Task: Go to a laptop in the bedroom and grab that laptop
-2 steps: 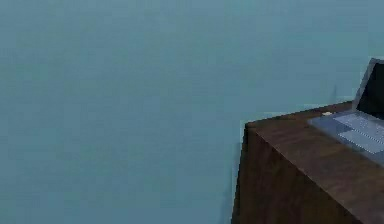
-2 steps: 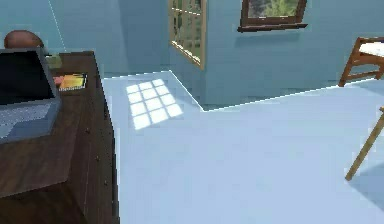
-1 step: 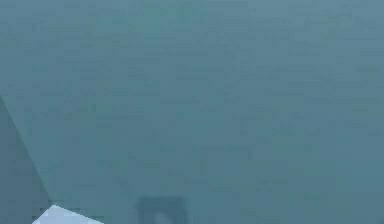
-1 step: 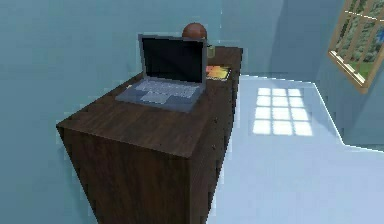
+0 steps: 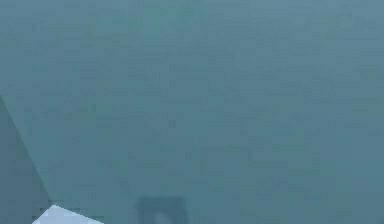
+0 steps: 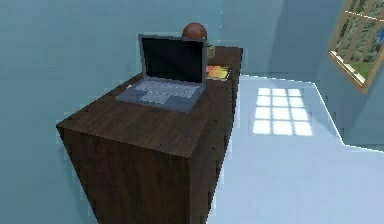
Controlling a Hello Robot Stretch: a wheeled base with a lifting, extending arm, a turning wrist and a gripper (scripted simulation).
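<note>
Arm side view: we see a dark wooden surface (image 6: 128,122), a tall block-like piece standing against the teal wall (image 6: 60,50). One corner of it points toward the bottom of the picture.

The laptop (image 6: 166,74) sits on top of this surface, about midway along it and near the edge on the picture's left. Its lid is up. The screen is dark and stands nearly upright, facing the picture's bottom left, and the grey keyboard deck lies flat on the wood in front of it.

Behind the laptop's lid, at the far end of the surface, a round brown thing (image 6: 195,30) pokes up; we cannot make out what it is. Just right of the laptop and a little farther back lies a flat orange-and-yellow item (image 6: 217,72), apart from the laptop.

Right of the surface the pale floor (image 6: 300,165) carries a gridded patch of light (image 6: 278,108). A wood-framed window (image 6: 360,45) is set in the wall at the upper right.

Forward view: we see a teal wall up close, with a sliver of pale floor at the bottom left.

We cannot tell the state of the claw.
</note>
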